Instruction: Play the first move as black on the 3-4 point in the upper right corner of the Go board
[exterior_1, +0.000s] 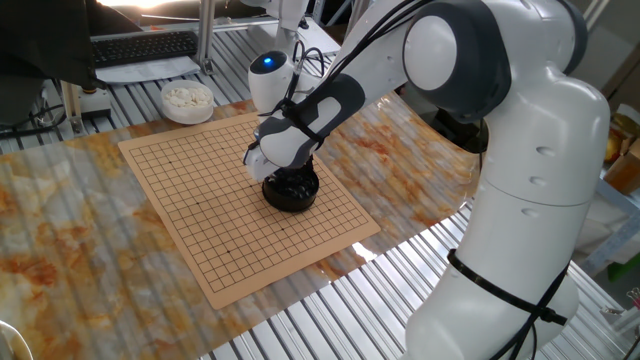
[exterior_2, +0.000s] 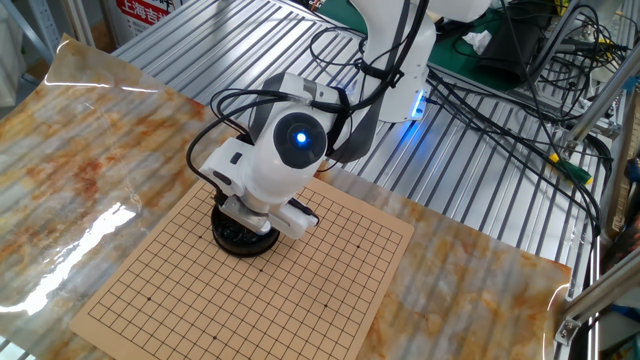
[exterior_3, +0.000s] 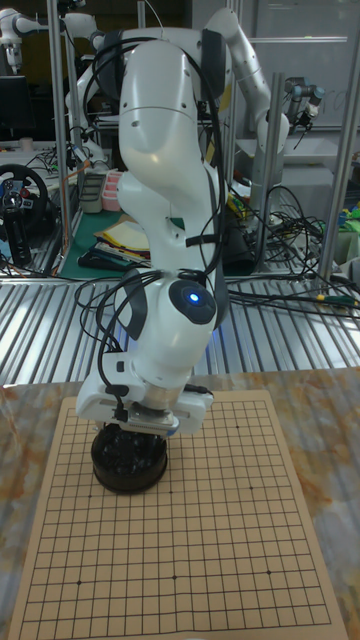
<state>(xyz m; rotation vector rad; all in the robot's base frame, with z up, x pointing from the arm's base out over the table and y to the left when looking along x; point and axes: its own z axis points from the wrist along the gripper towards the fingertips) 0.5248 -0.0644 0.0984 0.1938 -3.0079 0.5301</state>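
A tan Go board (exterior_1: 200, 200) (exterior_2: 300, 300) (exterior_3: 220, 520) lies on the marbled table, and no stone sits on its grid. On the board stands a wide black bowl (exterior_1: 290, 193) (exterior_2: 240, 238) (exterior_3: 128, 462) with dark black stones heaped inside. My gripper (exterior_1: 287, 172) (exterior_2: 245, 215) (exterior_3: 135, 432) points down at a tilt into that bowl. The white hand hides the fingers, so neither their spacing nor any black stone between them shows. The 3-4 point is an unmarked crossing in the bare upper right corner of the grid (exterior_3: 241, 432) in the tall view.
A white bowl of white stones (exterior_1: 187, 99) stands off the board at its far edge. A keyboard (exterior_1: 140, 45) lies behind it. Cables (exterior_2: 500, 110) run over the ribbed metal table beyond the board. The arm's large body (exterior_1: 520, 180) towers at the right.
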